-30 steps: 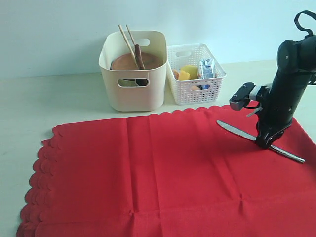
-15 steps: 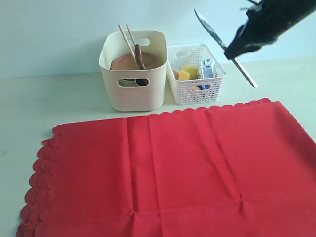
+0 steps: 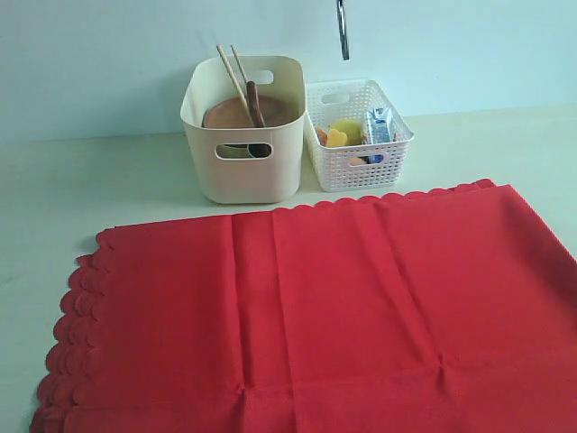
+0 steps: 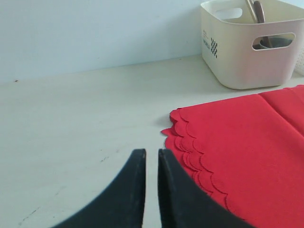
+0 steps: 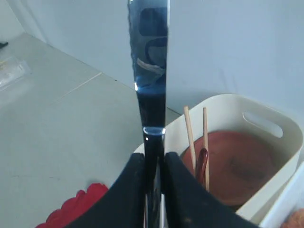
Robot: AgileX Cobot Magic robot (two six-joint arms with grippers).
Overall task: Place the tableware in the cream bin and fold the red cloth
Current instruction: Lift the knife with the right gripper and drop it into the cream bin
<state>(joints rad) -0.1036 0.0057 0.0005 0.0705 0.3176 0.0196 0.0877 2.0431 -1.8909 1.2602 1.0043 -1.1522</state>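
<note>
Right gripper (image 5: 154,164) was pinched tight on the handle of the silver knife (image 5: 151,71), with the blade pointing up. That hold was probably meant to stop the thin, slippery piece from swinging. Left gripper (image 4: 151,153) hung low over the bare table (image 4: 71,118), its black fingers pressed nearly together with nothing between them. It was just beside the scalloped corner of the red cloth (image 4: 247,142) and looked parked out of the way, perhaps ready for the fold.

In the exterior view the red cloth (image 3: 315,307) filled the lower half of the frame. It lay spread flat with nothing on it, so the folding had not begun. Behind it, upper centre, stood the cream bin (image 3: 243,171). It already held the wooden plate (image 3: 230,113) propped inside, the chopsticks (image 3: 233,77) leaning out past the rim, and the dark spoon (image 3: 255,101). Just beside it on the right sat the white lattice basket (image 3: 361,162) with the food (image 3: 343,133), sorted apart from the tableware.

Farthest up, at the top edge just right of centre, only the end of the knife (image 3: 343,36) showed. It hung upright above the basket. By that, the knife was the last piece in sight outside the bin. It needed to shift left before release, or it could drop into the basket.
</note>
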